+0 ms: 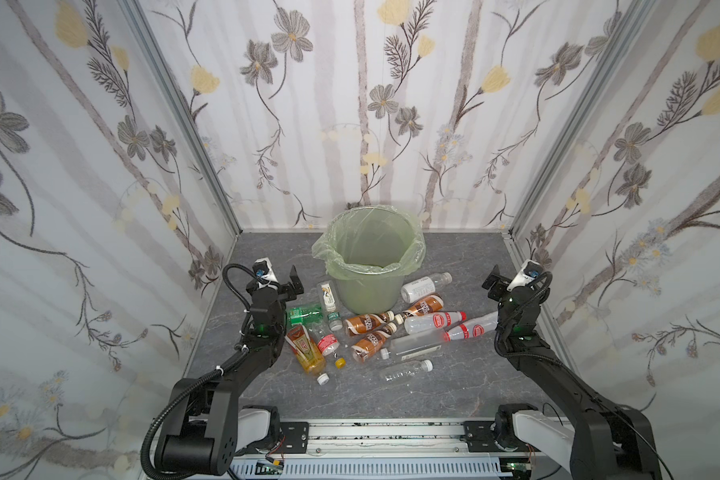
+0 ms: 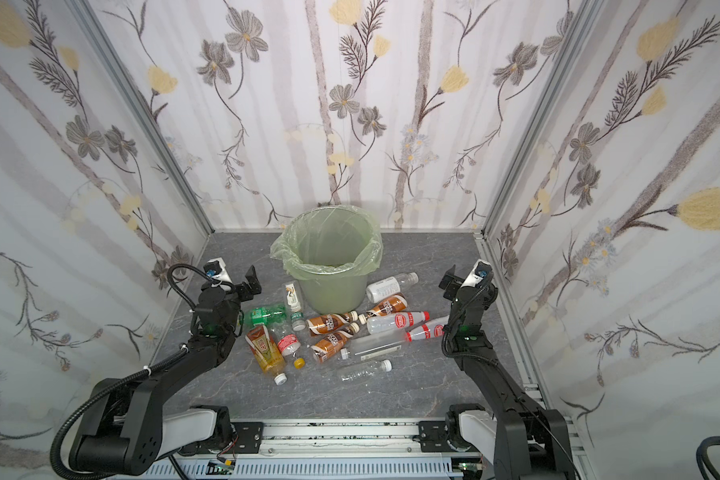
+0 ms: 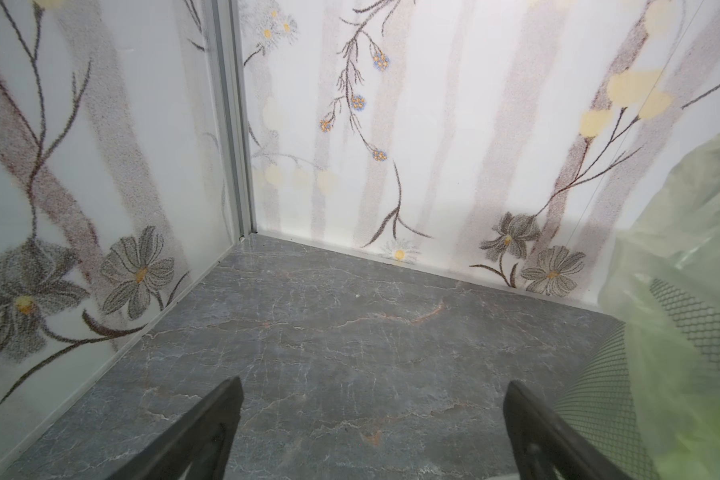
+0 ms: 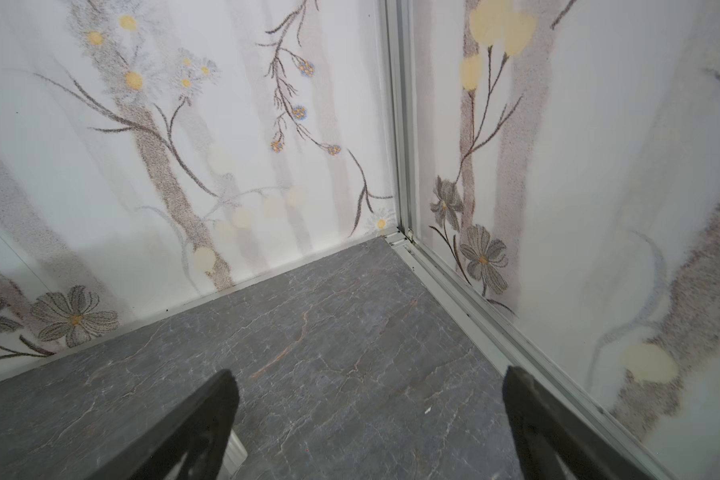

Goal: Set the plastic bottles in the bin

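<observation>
The pale green bin, lined with a translucent green bag, stands upright at the back middle of the grey marble floor. The plastic bottles lie scattered in front of it: a green one, an amber one, brown-and-white ones, red-labelled ones, a white-labelled one and clear ones. My left gripper hovers open and empty left of the bin, whose bag shows beside it. My right gripper is open and empty at the right, beyond the bottles.
Flowered wall panels enclose the floor on three sides, with aluminium posts in the back corners. A metal rail carrying both arm bases runs along the front edge. The right gripper is close to the right wall's base rail.
</observation>
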Available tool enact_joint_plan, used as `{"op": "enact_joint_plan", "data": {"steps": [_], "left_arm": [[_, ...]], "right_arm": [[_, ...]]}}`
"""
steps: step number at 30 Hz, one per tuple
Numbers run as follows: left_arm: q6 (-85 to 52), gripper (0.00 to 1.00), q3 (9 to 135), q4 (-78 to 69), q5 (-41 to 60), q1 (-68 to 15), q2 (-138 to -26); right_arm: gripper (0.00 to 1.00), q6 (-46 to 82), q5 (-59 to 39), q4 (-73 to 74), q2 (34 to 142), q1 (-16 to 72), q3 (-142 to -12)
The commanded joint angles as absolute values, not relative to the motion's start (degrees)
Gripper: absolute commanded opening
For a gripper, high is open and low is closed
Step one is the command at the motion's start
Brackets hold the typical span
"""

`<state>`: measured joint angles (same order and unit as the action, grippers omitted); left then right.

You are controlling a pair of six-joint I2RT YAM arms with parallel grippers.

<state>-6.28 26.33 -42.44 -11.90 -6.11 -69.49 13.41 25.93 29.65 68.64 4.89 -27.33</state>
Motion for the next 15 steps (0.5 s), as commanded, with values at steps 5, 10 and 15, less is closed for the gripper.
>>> {"op": "enact_joint_plan", "data": {"steps": [5, 10, 15], "left_arm": [[-11.1, 1.00, 33.9, -18.7, -12.6, -7.0, -64.6], [-13.5, 1.00, 36.6, -9.6, -9.0, -7.2, -60.9], [-16.2, 1.00, 36.2, -6.1, -7.7, -7.2, -56.5]], "right_arm": [[1.00, 25.1, 25.2, 6.6, 62.4, 5.0, -29.8], [1.00, 28.7, 22.4, -3.9, 62.2, 5.0, -32.0], [0.96, 33.5, 17.9, -11.3, 63.7, 4.9, -33.6]]}}
